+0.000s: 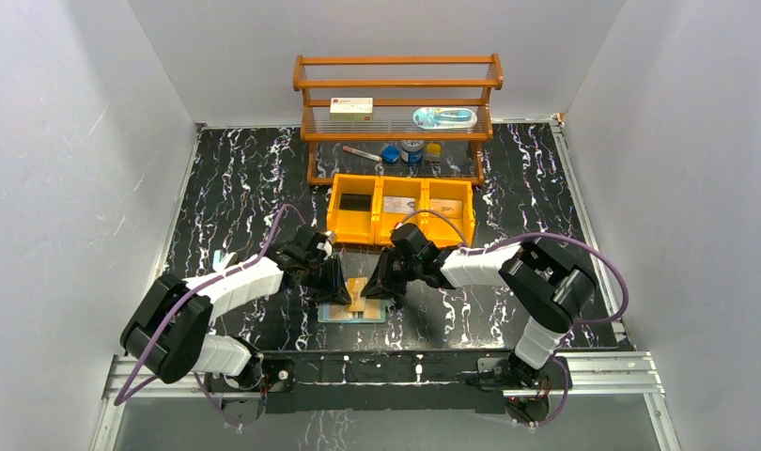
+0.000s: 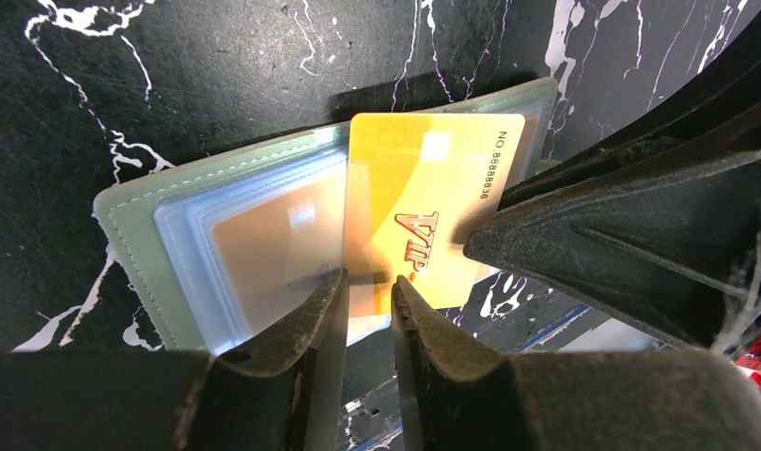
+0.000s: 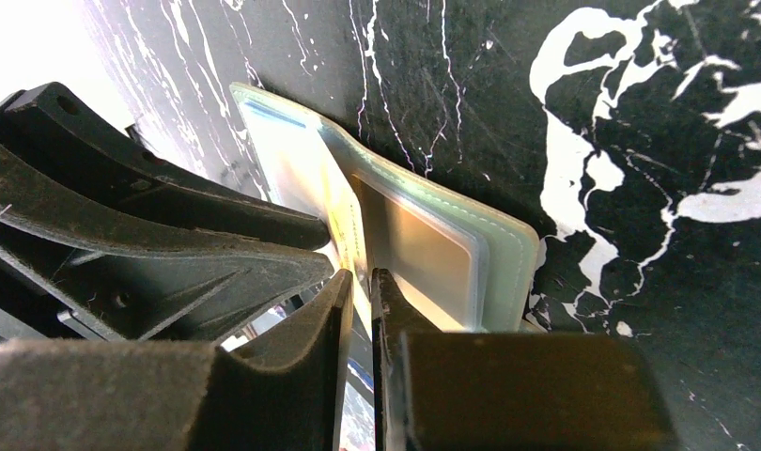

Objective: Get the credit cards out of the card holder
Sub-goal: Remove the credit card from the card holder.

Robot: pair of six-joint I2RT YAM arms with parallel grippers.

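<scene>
Credit card point(image 2: 433, 188), gold, is standing up from the open card holder point(image 2: 132, 221) on the table point(image 1: 245, 188), left pincer point(image 2: 367, 287) and right pincer point(image 3: 360, 280) both straddling its edge, barely parted, grip unclear, so one should be pulling straight out while the other is pinning the holder.

an orange three-part bin point(image 1: 401, 235) sits before a wooden rack point(image 1: 398, 60) bearing a white box point(image 1: 350, 109).
</scene>
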